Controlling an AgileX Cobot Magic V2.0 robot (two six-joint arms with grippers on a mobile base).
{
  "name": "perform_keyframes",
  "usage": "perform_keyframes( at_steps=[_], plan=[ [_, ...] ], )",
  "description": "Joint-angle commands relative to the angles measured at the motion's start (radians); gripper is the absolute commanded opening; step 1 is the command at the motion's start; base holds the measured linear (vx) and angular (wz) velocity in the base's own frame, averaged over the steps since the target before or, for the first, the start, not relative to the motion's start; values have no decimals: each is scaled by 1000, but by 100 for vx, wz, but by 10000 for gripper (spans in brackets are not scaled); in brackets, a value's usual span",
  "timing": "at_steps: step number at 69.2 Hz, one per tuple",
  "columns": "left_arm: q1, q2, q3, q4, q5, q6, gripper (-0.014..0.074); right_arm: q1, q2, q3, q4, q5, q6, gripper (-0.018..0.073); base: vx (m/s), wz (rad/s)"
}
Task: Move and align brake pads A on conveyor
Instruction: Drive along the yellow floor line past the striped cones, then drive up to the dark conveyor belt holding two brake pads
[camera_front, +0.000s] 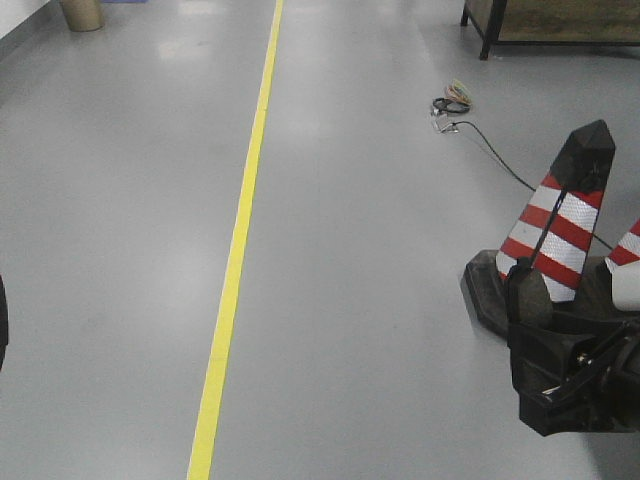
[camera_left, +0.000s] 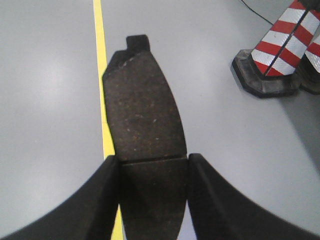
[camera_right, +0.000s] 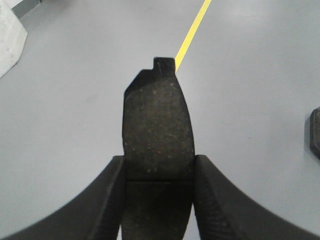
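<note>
We saw the left gripper (camera_left: 152, 197) pinching a dark, speckled, curved brake pad (camera_left: 142, 135) above grey floor (camera_left: 50, 100); the right gripper (camera_right: 157, 200) pinched another grainy grooved pad (camera_right: 157, 130) likewise.

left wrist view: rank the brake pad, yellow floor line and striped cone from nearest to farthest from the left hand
1. Brake pad: clamped between the fingers of the left hand, sticking out ahead.
2. Yellow floor line: on the floor behind the pad's left edge.
3. Striped cone: upper right, farthest off, on its black base.
</note>
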Motion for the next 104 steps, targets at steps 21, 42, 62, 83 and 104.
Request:
perform_keyframes(
  at_steps=[21,42,62,83,104],
  plan=[
    [-4,-1,-30,-3,-82,0,139,-3,-3,-35,-15,-84,-11,-10,54,-10],
    [-4,-1,-30,-3,-82,0,139,-3,-3,-35,-15,-84,-11,-10,53,-28],
    [-4,-1,-30,-3,-82,0,139,-3,-3,-35,-15,-84,-11,-10,50,-53],
    [-4,-1,-30,-3,-82,0,139,-3,-3,-35,-15,-84,-11,-10,46,-59],
    [-4,-1,-30,-3,-82,0,139,-3,-3,-35,-15,-84,-11,-10,43,-61]
  ],
)
